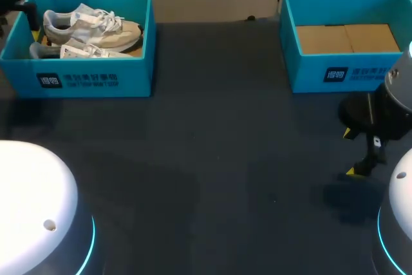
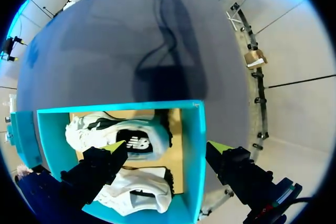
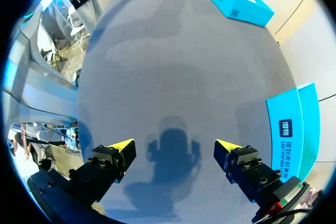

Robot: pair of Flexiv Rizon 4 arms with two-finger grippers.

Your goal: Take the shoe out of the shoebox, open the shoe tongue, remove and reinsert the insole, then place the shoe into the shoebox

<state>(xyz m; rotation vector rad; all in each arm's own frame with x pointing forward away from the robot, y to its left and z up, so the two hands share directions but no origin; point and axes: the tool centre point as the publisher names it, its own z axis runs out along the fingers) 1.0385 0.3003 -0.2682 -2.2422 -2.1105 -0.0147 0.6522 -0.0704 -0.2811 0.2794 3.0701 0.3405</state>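
Observation:
The left blue shoebox [image 1: 84, 78] at the table's far left holds two white and beige sneakers lying side by side, one [image 1: 90, 27] behind the other [image 1: 84, 51]. In the left wrist view my left gripper [image 2: 167, 148] hangs open above this box [image 2: 193, 150]. One fingertip [image 2: 113, 148] is over the sneaker [image 2: 118, 135] with the dark inside, the other is outside the box wall. The second sneaker [image 2: 139, 192] lies under the gripper. My right gripper [image 1: 351, 152] [image 3: 174, 144] stands open over bare table at the right, holding nothing.
A second blue box [image 1: 347, 62] with a bare cardboard floor stands at the far right, just beyond my right gripper, and its wall [image 3: 289, 129] shows beside that gripper. The dark table [image 1: 219, 159] stretches between the two boxes.

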